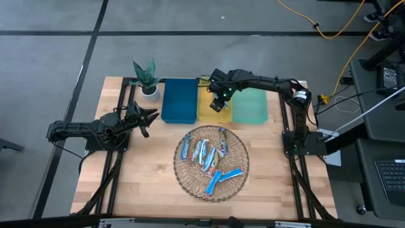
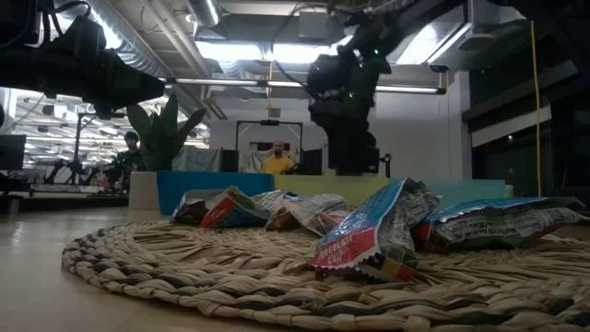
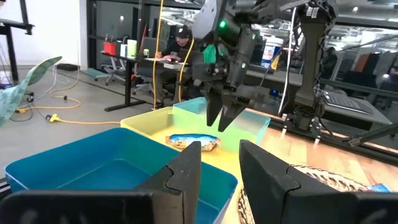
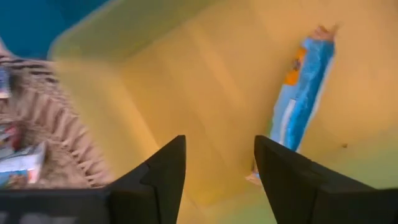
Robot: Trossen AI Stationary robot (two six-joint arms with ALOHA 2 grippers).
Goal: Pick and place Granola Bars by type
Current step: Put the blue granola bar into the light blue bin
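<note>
Overhead, the right pincer (image 1: 219, 101), spread and empty, is poised above the yellow plastic tray (image 1: 205, 113); the blue-wrapped granola bar (image 4: 301, 93) lying inside may be snagged on withdrawal.

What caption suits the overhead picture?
Right gripper open above the yellow tray; granola bars wait in the basket.

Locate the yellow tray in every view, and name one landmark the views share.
High view: yellow tray between the blue and green trays, under the right gripper.
Low view: pale strip behind the basket.
Left wrist view: middle tray, holding one bar.
Right wrist view: fills the picture.
Shared landmark: the blue tray.
</note>
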